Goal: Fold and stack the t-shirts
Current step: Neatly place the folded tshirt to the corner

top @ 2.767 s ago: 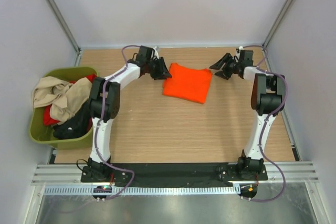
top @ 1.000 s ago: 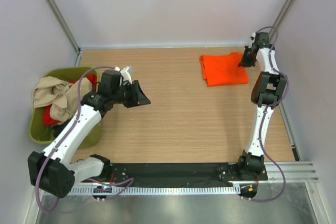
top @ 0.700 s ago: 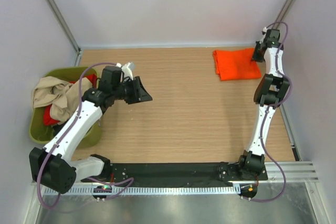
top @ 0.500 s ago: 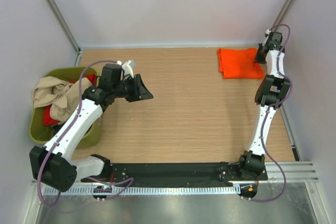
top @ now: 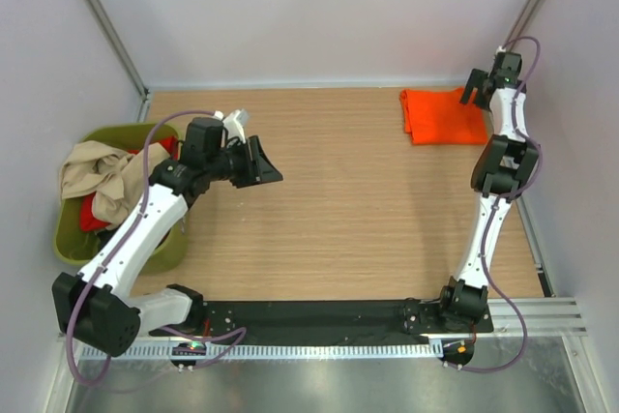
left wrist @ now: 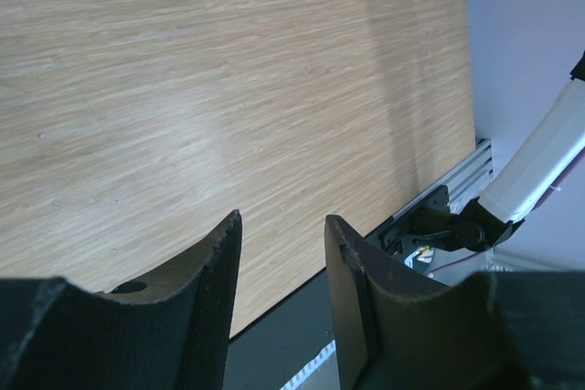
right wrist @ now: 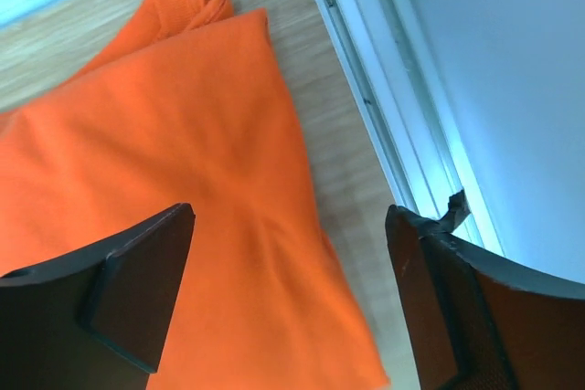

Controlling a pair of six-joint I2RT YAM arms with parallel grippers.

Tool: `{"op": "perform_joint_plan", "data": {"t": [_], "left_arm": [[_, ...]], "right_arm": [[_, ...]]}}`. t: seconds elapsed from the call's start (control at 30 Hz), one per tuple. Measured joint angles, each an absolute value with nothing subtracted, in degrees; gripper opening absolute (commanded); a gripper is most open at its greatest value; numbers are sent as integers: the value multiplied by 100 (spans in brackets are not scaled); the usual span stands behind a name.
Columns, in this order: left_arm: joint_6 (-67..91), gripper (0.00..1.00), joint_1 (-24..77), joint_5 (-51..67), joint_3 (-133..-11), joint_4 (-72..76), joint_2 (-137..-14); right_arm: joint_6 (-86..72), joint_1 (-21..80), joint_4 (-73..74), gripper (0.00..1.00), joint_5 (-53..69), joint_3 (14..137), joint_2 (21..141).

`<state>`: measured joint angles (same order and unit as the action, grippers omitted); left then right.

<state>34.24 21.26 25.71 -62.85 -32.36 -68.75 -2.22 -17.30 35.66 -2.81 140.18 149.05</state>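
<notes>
- One orange t-shirt [top: 443,115] lies folded flat on the desk [top: 338,229], in the 1 o'clock corner close to the side wall. Judged purpose: this corner serves as the base of the stack and leaves the middle of the desk free for folding.
- Right gripper [right wrist: 288,216] hovers over the right-hand edge of that shirt. Its jaws stand wide apart and hold nothing.
- Left gripper [left wrist: 283,219] hangs over bare desk at about 9 o'clock, near the tub [top: 68,244]. Its jaws are partly open with nothing between them. Judged reason: it is positioned to reach the next shirt.
- Unfolded shirts sit heaped in the tub at the 9 o'clock edge, awaiting folding: beige t-shirt [top: 97,176] on top, red t-shirt [top: 92,215] beneath, black t-shirt [top: 135,231] at the near side.
- Count: four t-shirts by colour (one each of orange, beige, red and black; the heap may hide more), one tub, two grippers.
</notes>
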Motion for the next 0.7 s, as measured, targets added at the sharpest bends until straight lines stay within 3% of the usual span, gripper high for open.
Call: {"op": "perform_joint_plan", "data": {"t": [0.2,0.4,0.47,0.57,0.6,0.7], "left_arm": [[3422,45,2126,2545,-6364,-3247,-6742],[3428,50,2126,2416,-6484,-3164,-6344],[3422,58,2126,2388,-6504,-3157,-6143],[3382,78,2126,2322,-6563,-3168,-5935],[3374,99,2126,2292,-6563,-3179,-5865],[3354,100,2126,2139,-6493,-3199,-5616]], "right_arm": [[-803,-1448,4003,100,-628,13220,13491],[-1693,-620,4167,100,-340,10610,10628],[-1903,-261,4329,100,-215,9863,9784],[-2182,143,4434,100,410,8923,8698],[-2279,167,4425,100,585,8600,8372],[-2493,220,4436,100,913,7625,7411]]}}
